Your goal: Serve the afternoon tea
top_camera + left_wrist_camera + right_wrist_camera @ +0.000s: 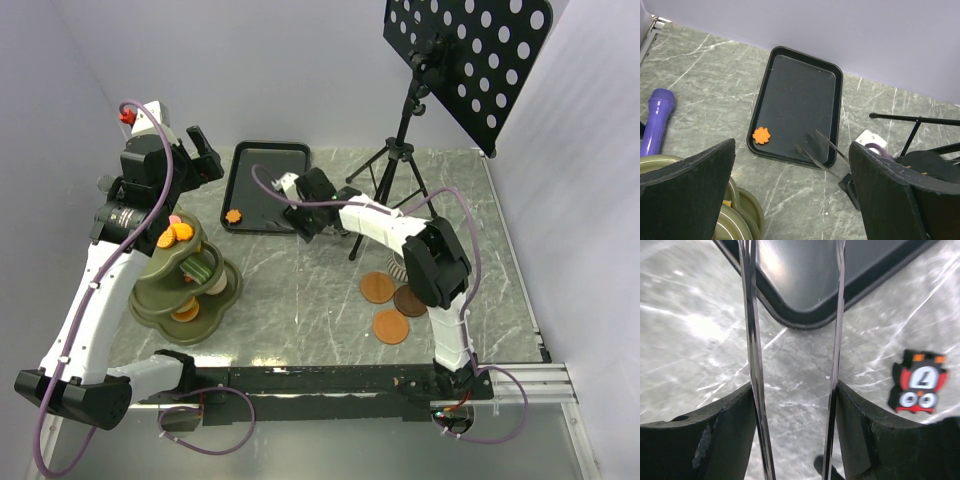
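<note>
Left gripper (pixel 792 150) spread wide, empty, beside green stand (pixel 225 290) carrying orange pastries (pixel 175 234) and a green donut (pixel 200 268). Orange donut (pixel 233 216) lies on tray (pixel 300 148), near-left corner. Right gripper (pixel 795 405) pinches tongs (pixel 754 365), tips at tray's near-right corner. Three saucers (pixel 377 287) on table (pixel 300 300), right.
</note>
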You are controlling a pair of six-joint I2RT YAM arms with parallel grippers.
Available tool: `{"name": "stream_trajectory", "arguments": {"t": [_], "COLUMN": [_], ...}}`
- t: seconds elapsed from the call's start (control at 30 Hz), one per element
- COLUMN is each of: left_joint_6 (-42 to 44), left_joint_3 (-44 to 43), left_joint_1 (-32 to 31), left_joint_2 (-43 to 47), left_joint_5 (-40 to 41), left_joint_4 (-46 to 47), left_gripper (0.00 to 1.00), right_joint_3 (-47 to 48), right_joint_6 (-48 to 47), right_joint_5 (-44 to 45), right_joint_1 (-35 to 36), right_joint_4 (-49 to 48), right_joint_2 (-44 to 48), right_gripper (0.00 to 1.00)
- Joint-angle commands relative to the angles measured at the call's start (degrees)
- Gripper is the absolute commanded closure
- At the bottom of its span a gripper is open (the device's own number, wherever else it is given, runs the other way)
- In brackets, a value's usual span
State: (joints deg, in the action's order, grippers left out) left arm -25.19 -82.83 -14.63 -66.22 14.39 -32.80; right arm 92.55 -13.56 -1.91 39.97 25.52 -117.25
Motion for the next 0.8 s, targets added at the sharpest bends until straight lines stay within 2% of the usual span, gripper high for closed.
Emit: {"name": "stream_trajectory", "arguments": {"t": [0.0,0.17,0.3,0.77], "left_joint_6": [-0.5,-0.3,-0.3,1.2], "left_joint_3": [0.1,0.4,0.6,1.4], "left_joint_1": [0.4,0.4,0.4,0.7], "left_joint_2": [1.6,1.7,1.9,3.9], "left_joint_5": [0.6,0.5,0.7,1.9], "left_joint_4": [2.0,1.9,1.6,1.8], "left_gripper": [0.0,0.0,0.0,0.0], "right_joint_3": [8.4,21.9,28.5,35.1], "right_joint_6": [-2.9,-4.8,-5.0,-2.9], "right_joint_5": [-2.9,-6.1,-8.6,-5.3], "right_joint_1": [-0.2,-0.2,0.3,4.4], "right_joint_4": [6.0,14.5,16.6,16.8], "right_joint_2": [3.5,-2.0,-5.7,-14.7], "right_gripper": [0.36,0.37,0.37,0.39]}}
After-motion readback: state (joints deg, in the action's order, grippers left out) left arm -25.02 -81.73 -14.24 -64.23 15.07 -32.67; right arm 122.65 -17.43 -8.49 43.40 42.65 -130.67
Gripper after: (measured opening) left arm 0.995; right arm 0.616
